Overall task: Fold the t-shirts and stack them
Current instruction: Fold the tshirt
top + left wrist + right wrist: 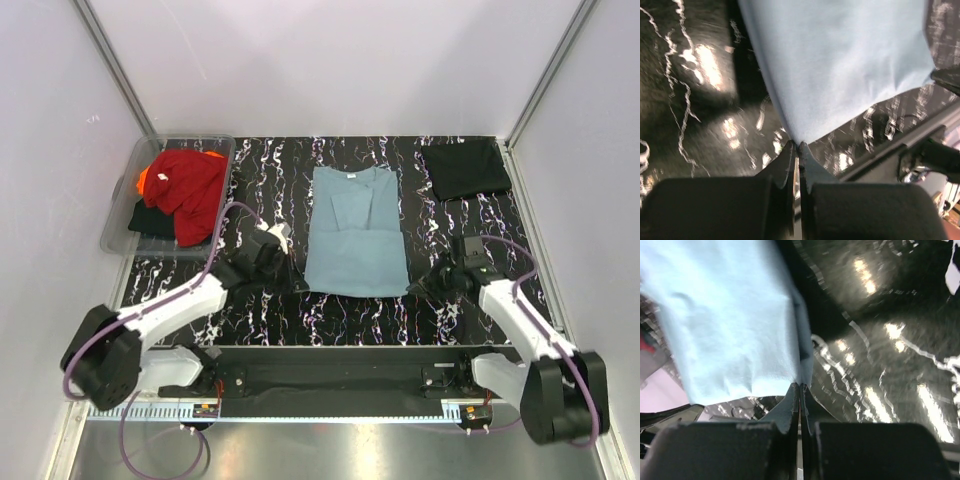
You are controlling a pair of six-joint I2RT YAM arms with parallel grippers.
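Left pincer (pixel 797 150) is pressed together on the teal shirt (pixel 355 235), pinching its near corner at 7 o'clock; in the left wrist view the pale cloth narrows to a point that runs right in between the two dark fingers. Right pincer (pixel 800 387) is pressed together too, on the shirt's other near corner at 5 o'clock, where a folded edge of cloth meets the fingertips.

At 10 o'clock on the counter (pixel 270 175) sits a clear plastic tub (pixel 120 228), set slightly askew. In it a red shirt (pixel 190 185) lies crumpled on top with a small white tag showing. An orange shirt (pixel 145 180) peeks out at the tub's left side, and a black shirt (pixel 150 218) lies under the red one toward the near end. A flap of the red cloth hangs over the tub's right wall.

The teal shirt lies at the centre of the counter, collar toward 12 o'clock and lifted hem toward 6, with both sleeves folded in over the front so that it makes a long rectangle. At 2 o'clock, well apart from it, lies a black folded shirt (pixel 467 168), a neat square near the far right corner.

The left arm reaches in from 8 o'clock, its wrist between the tub and the teal shirt. The right arm reaches in from 4 o'clock over bare counter.
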